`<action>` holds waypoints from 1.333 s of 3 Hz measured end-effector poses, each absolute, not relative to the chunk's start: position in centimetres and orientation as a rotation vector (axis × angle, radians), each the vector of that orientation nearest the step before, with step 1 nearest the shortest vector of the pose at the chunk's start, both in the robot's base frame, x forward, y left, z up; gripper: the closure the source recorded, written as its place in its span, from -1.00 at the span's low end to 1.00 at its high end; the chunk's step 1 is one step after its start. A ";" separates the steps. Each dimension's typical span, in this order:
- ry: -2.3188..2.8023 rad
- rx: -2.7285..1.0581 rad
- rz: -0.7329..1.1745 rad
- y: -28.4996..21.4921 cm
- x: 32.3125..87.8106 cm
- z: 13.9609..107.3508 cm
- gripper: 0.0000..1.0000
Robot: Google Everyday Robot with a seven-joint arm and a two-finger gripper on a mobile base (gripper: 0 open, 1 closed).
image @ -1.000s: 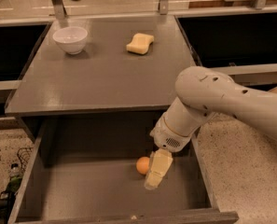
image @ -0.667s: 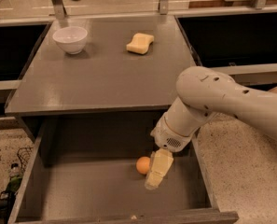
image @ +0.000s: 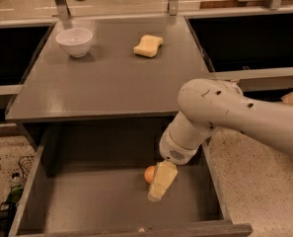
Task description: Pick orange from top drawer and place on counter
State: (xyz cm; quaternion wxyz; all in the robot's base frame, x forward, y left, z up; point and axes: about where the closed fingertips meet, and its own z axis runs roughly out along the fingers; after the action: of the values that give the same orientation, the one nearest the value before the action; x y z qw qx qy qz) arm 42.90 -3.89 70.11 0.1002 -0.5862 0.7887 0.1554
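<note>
The orange (image: 149, 174) lies on the bare bottom of the pulled-out top drawer (image: 87, 206), right of the middle. My gripper (image: 159, 183) hangs down into the drawer on its white arm and sits right against the orange's right side, covering part of it. The orange still rests on the drawer floor. The counter (image: 106, 78) spreads out above and behind the drawer.
A white bowl (image: 74, 41) stands at the counter's back left and a pale yellow sponge (image: 148, 45) at its back middle. The drawer's right wall (image: 212, 181) is close beside my arm. Dark open recesses flank the counter, and speckled floor lies to the right.
My arm and gripper have edged slightly left, closer over the orange. The orange has stayed in place.
</note>
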 end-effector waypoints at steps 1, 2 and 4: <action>2.332 -1.732 0.459 -3.9 42.9 70.1 -1.00; 2.337 -1.745 0.479 -3.7 42.9 69.4 -1.00; 2.349 -1.733 0.566 -2.4 42.6 66.7 -1.00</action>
State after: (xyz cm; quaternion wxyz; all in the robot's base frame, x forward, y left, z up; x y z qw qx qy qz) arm 42.57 -2.43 66.65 0.0839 -0.5809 0.7871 0.1897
